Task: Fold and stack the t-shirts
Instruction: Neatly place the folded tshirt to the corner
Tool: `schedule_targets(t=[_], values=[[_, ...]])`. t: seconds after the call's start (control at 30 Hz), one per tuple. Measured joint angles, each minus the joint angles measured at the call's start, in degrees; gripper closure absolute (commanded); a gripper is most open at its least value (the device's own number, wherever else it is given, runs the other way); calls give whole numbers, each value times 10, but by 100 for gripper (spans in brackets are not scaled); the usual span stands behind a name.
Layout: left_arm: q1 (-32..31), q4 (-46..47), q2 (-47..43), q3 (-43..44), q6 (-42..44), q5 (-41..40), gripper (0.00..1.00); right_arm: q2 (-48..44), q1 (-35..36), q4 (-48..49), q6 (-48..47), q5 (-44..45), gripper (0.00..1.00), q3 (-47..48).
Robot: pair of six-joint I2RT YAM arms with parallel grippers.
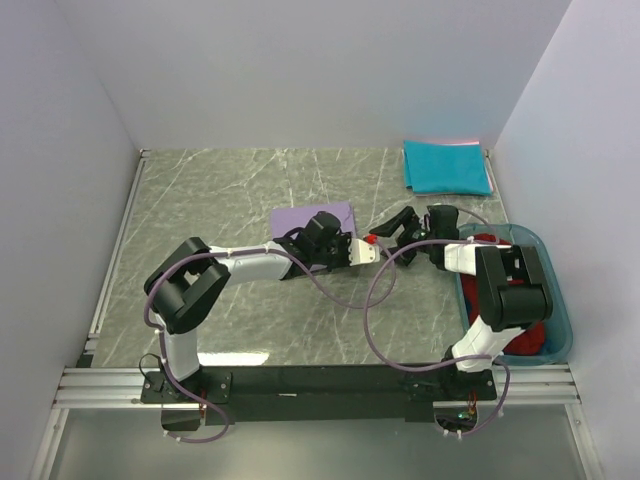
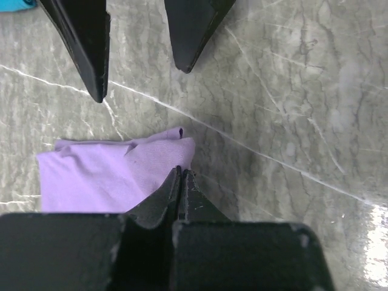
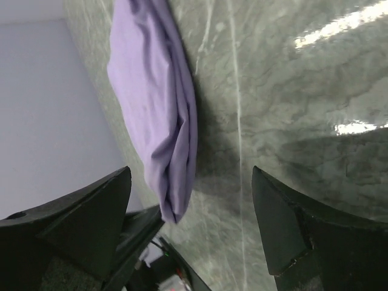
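Bolted along the near edge of the marbled table (image 1: 250, 330), both arms reach in toward its middle. From where I stand, the left gripper (image 1: 352, 252) has its fingers pressed tightly together, tips right at the near right corner of the lavender t-shirt (image 1: 312, 215); I cannot tell whether any fabric is caught between them. That shirt lies folded into a small flat rectangle near the centre of the table, its edge a little bunched where the left wrist view shows the closed tips (image 2: 180, 173) meeting the cloth (image 2: 103, 179). Facing it from the right, just beside it, the right gripper (image 1: 398, 225) stands spread wide and holds nothing, its two dark fingers well apart above the bare table. A teal t-shirt (image 1: 446, 166) sits folded flat in the far right corner. Along the right edge stands a translucent teal bin (image 1: 558, 300), and a dark red t-shirt (image 1: 528, 338) lies crumpled inside it, partly hidden behind the right arm.
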Motion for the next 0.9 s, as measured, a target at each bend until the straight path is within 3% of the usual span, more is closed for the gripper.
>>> schedule_targets(t=[0.37,0.6,0.9], values=[[7,-12,0,7,-22,18,99,66,60,101,93,19,14,-1],[11,-23,0,14,-37,30,99,118,75,170,144,21,33,5],[27,-36,-4,39,-73,48,99,184,107,216,179,35,42,54]])
